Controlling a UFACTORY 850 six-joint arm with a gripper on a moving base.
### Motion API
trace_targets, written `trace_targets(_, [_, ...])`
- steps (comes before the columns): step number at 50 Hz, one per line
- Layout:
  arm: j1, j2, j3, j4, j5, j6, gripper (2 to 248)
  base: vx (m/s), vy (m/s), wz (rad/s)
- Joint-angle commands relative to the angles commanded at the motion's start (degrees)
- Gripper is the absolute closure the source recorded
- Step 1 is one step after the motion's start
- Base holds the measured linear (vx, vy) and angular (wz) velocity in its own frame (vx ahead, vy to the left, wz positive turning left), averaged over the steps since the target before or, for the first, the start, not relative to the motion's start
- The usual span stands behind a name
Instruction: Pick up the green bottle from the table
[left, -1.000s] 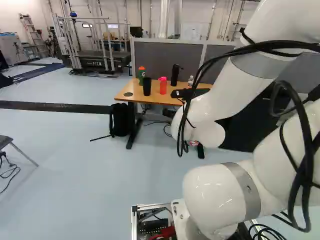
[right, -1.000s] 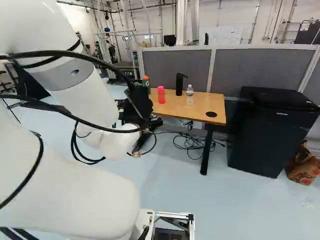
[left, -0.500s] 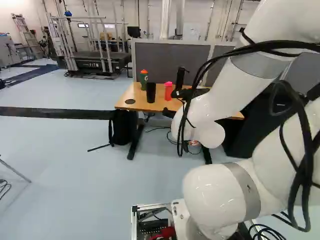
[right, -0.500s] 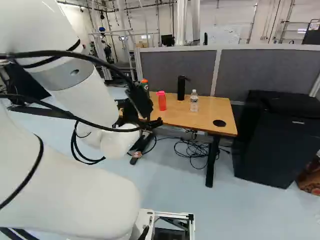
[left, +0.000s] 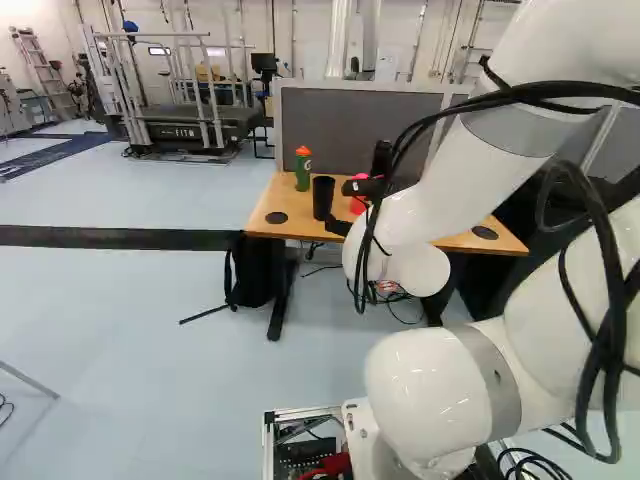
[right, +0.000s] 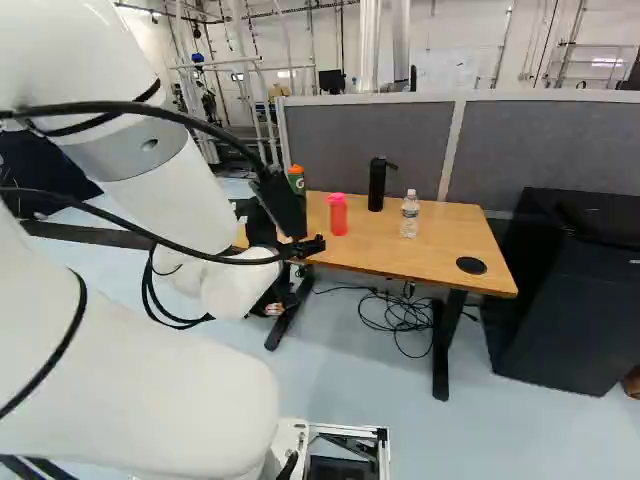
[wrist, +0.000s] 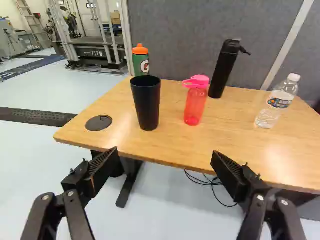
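Black at both fingers, holds the gripper (left: 338, 205) released and spread wide; faces the wooden table (wrist: 117, 135) ahead of the gripper (wrist: 165, 152) in the wrist view; finds the green bottle (wrist: 141, 61) upright near the far edge, orange-capped, partly behind the black cup (wrist: 146, 102) in that view, and toward the table's left end in the left base view. Sees on the same top the pink bottle (wrist: 195, 106), near the black flask (wrist: 224, 70); sees also the clear bottle (wrist: 276, 102), well apart from the green one, and the grey partition (wrist: 190, 40) beyond.
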Motion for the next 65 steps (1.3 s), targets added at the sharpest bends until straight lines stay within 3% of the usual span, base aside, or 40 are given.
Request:
trace_targets(19, [0.0,0.0,0.0,0.0,0.0,0.0,3,0.178,0.176,-0.161])
trace_targets(46, [0.0,0.0,0.0,0.0,0.0,0.0,3,0.055,0.165,-0.179])
trace_targets(65, [0.6,0.0,0.0,0.0,0.0,0.0,3,0.001,0.021,0.002])
